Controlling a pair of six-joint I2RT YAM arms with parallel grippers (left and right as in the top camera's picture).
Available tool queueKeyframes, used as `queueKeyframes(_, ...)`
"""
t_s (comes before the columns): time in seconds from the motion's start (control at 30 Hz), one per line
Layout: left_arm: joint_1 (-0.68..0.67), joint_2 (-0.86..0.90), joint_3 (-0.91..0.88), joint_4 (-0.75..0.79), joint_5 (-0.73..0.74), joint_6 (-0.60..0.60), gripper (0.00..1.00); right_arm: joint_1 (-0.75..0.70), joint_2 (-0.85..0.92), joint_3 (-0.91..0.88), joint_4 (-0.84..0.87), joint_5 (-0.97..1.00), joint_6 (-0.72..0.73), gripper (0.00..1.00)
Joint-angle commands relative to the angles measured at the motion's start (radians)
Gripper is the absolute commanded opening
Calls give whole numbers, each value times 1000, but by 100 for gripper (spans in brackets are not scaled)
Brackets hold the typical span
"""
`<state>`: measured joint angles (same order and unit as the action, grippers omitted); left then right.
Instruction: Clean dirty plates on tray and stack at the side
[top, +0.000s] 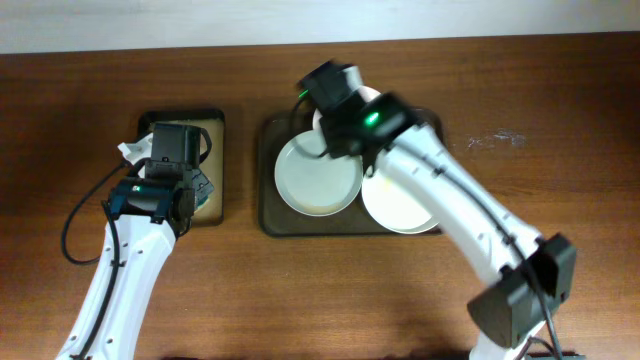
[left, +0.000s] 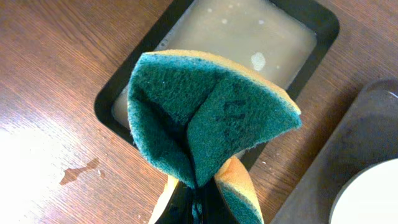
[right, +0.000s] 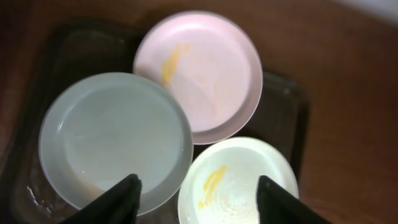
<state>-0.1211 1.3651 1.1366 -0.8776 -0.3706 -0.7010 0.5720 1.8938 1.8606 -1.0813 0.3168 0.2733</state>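
Note:
Two white plates and a pink one lie on the dark tray (top: 272, 215). In the overhead view one is at the left (top: 315, 185), one at the front right (top: 400, 205), and the back one (top: 372, 96) is mostly hidden under my right arm. In the right wrist view the left plate (right: 115, 140) looks clean, while the back plate (right: 199, 71) and the near plate (right: 239, 180) carry yellow smears. My right gripper (top: 352, 148) (right: 199, 196) is open and empty above the plates. My left gripper (top: 192, 195) (left: 199, 208) is shut on a folded green-and-yellow sponge (left: 205, 118) above the basin.
A black-rimmed basin (top: 215, 125) (left: 317, 18) with cloudy tan water stands left of the tray. The white piece at the basin's left edge is part of my left gripper. In the left wrist view, a wet spot (left: 78, 171) marks the wooden table, and the tray edge (left: 354, 143) is at the right.

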Motion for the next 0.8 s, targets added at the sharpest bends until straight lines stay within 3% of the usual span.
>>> queueKeyframes(0.0, 4, -5, 7, 0, 20, -9, 0, -142, 79, -15, -4, -340, -82, 64)
queueKeyframes(0.1, 4, -5, 7, 0, 29, -10, 0, -232, 167, -15, -4, -492, -187, 78)
queueKeyframes(0.27, 4, -5, 7, 4, 61, -9, 0, -239, 298, -17, 3, -489, -208, 76)
queueKeyframes(0.4, 4, -5, 7, 5, 61, -10, 0, -237, 338, -17, 28, -500, -214, 66)
queueKeyframes(0.5, 4, -5, 7, 4, 61, -9, 0, -237, 338, -33, 43, -512, -214, 48)
queueKeyframes(0.67, 4, -5, 7, 5, 61, -9, 0, -219, 338, -84, 73, -520, -214, 48)
queueKeyframes(0.77, 4, -5, 7, 4, 61, -9, 0, -198, 338, -84, 91, -520, -214, 21)
